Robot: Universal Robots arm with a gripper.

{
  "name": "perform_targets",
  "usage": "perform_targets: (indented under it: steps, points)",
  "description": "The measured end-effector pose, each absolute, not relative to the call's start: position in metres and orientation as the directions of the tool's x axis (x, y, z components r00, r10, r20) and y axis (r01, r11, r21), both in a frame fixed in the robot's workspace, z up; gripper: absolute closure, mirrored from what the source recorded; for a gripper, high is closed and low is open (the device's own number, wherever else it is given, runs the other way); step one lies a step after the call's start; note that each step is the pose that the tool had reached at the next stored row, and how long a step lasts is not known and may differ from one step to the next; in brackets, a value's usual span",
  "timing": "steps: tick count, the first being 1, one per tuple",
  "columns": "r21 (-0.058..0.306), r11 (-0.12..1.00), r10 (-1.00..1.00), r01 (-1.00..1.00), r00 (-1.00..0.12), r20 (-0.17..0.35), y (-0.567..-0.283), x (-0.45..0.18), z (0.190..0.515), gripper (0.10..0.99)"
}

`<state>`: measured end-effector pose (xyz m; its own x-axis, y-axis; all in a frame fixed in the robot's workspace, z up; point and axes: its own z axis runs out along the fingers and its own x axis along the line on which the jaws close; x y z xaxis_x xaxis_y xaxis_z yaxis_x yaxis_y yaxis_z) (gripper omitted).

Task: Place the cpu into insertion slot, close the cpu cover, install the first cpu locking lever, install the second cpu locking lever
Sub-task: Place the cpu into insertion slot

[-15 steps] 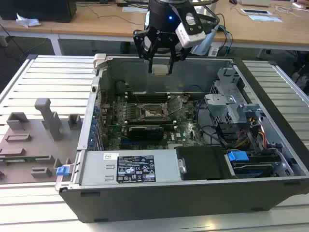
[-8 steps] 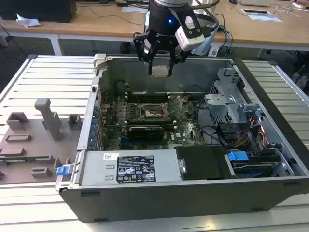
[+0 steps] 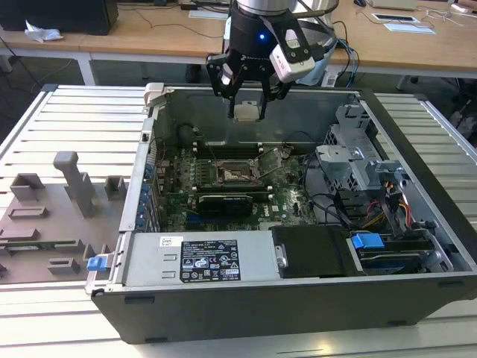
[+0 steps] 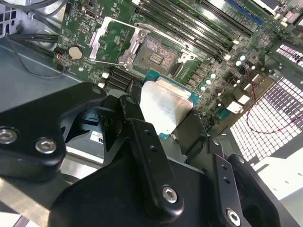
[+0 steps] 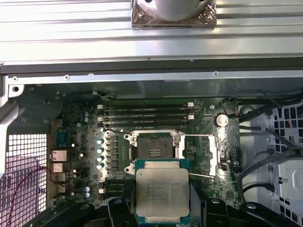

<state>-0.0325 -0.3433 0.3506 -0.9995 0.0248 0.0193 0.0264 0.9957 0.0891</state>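
black two-finger gripper (image 3: 247, 97) clamped on small flat square pale-silver cpu (image 5: 162, 194), up over bare insertion slot (image 5: 154, 147) in grey pc case (image 3: 298, 302), thin silver-grey frame cpu cover (image 4: 129, 51) flipped open alongside.

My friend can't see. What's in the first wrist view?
The gripper holds the cpu, a flat silver square, above a green motherboard, near the empty socket. The cpu cover is flipped open beside the socket.
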Motion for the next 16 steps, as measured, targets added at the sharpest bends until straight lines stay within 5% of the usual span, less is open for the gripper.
perform_targets:
  steps: [16]
  points:
    - [0.089, 0.996, 0.025, 0.026, -1.0, 0.019, -0.343, -0.033, 0.336, 0.541]
